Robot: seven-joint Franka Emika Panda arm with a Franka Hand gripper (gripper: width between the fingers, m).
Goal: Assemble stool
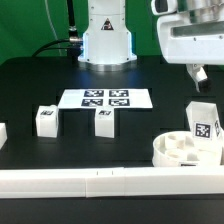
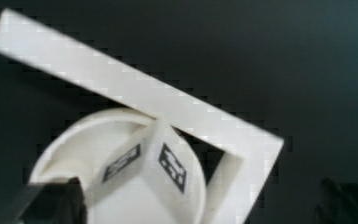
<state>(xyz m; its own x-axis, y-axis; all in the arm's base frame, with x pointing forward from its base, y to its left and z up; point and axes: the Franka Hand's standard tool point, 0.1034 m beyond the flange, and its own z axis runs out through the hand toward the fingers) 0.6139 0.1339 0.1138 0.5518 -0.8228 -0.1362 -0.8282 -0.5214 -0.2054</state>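
The round white seat (image 1: 178,152) lies at the exterior view's right, against the front rail. One white tagged leg (image 1: 203,122) stands upright in it. Two more legs (image 1: 46,120) (image 1: 105,121) stand loose on the black table, in front of the marker board. My gripper (image 1: 198,76) hangs above the standing leg, apart from it, open and empty. In the wrist view the seat (image 2: 83,150) and the leg (image 2: 169,166) lie below my gripper (image 2: 194,208). Its dark fingers (image 2: 44,205) stand wide on either side.
The marker board (image 1: 105,98) lies in the middle of the table. A long white border rail (image 1: 100,182) runs along the front edge; its corner shows in the wrist view (image 2: 140,85). The robot base (image 1: 106,40) stands at the back. A white piece (image 1: 3,132) sits at the left edge.
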